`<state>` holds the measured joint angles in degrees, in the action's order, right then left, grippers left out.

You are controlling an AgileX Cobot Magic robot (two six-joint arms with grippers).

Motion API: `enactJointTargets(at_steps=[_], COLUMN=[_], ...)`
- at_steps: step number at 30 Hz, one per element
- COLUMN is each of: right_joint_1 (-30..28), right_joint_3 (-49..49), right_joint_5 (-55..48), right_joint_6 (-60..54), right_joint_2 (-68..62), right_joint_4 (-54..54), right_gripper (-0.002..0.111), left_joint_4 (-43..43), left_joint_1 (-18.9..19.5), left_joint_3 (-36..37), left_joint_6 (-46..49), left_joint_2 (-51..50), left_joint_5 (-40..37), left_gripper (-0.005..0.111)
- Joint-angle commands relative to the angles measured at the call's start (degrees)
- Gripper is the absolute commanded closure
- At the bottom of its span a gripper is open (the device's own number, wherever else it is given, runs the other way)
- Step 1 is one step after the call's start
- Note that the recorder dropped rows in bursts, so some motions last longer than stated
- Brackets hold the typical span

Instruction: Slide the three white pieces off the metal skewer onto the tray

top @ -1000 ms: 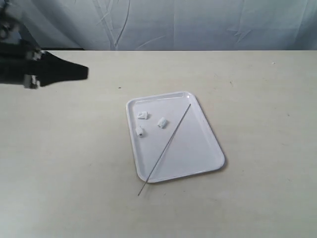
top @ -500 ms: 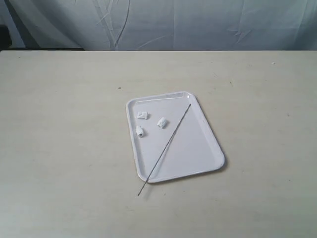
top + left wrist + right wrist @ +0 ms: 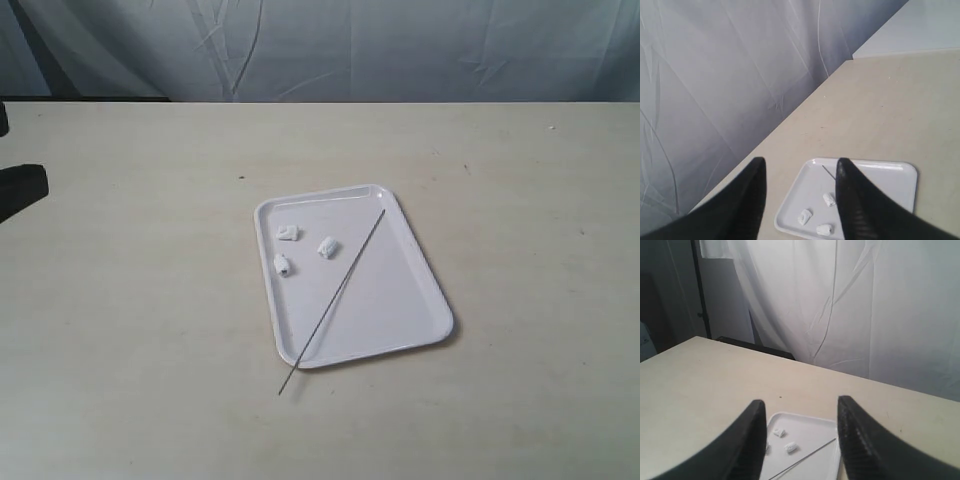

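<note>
The left hand [image 3: 801, 161] and right hand [image 3: 801, 401] stand partly open, empty. The metal skewer [image 3: 332, 301] overhangs the tray [image 3: 400, 310]; a careless knock might flip it off.

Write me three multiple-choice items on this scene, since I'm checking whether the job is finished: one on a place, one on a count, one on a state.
1. Where does the metal skewer lie?
A. Lifted clear of everything
B. Slanted across the tray, one end past its rim over the table
C. Wholly outside the tray

2. How many white pieces lie in the tray?
A. Two
B. Four
C. Three

3. How is the left gripper?
A. Open, holding nothing
B. Shut on the skewer
C. Shut on a piece

Answers:
1. B, the rod crosses the tray and pokes out past one rim.
2. C, three separate chunks lie loose beside the rod.
3. A, its fingers stand apart with nothing between them.
</note>
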<state>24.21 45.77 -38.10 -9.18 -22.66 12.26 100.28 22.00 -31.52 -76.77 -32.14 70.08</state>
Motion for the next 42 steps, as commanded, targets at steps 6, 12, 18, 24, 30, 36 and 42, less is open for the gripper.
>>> enactJointTargets(at_steps=[6,12,18,24,30,36,42], right_joint_1=[-0.2,-0.2,-0.2,-12.3,-25.5,-25.9,-25.9], right_joint_3=[-0.3,-0.3,-0.3,-3.5,-16.1,-30.6,-38.7], right_joint_5=[-1.1,-1.1,0.1,4.3,14.4,23.8,24.0], right_joint_6=[0.2,0.2,-1.6,-1.4,-1.4,-1.4,-1.4], right_joint_2=[0.4,0.4,0.8,5.3,13.3,18.0,18.1], right_joint_4=[0.4,0.4,-2.3,-1.7,0.3,-0.4,-0.4], right_gripper=[0.065,0.065,0.065,0.065,0.065,0.065,0.065], left_joint_4=[-0.3,-0.3,-0.3,-0.3,-0.3,-5.1,-21.8], left_joint_1=[0.1,0.1,0.1,0.1,0.1,-3.4,-13.0], left_joint_3=[0.2,0.2,0.1,0.1,0.7,4.2,8.3], left_joint_6=[-0.5,-0.5,-0.5,-6.0,-14.5,-3.4,14.0], left_joint_2=[0.1,0.1,1.8,6.8,14.5,21.5,29.7], left_joint_5=[-0.1,-0.1,-0.1,-5.9,-35.9,-57.4,-83.7], left_gripper=[0.063,0.063,0.063,0.063,0.063,0.063,0.063])
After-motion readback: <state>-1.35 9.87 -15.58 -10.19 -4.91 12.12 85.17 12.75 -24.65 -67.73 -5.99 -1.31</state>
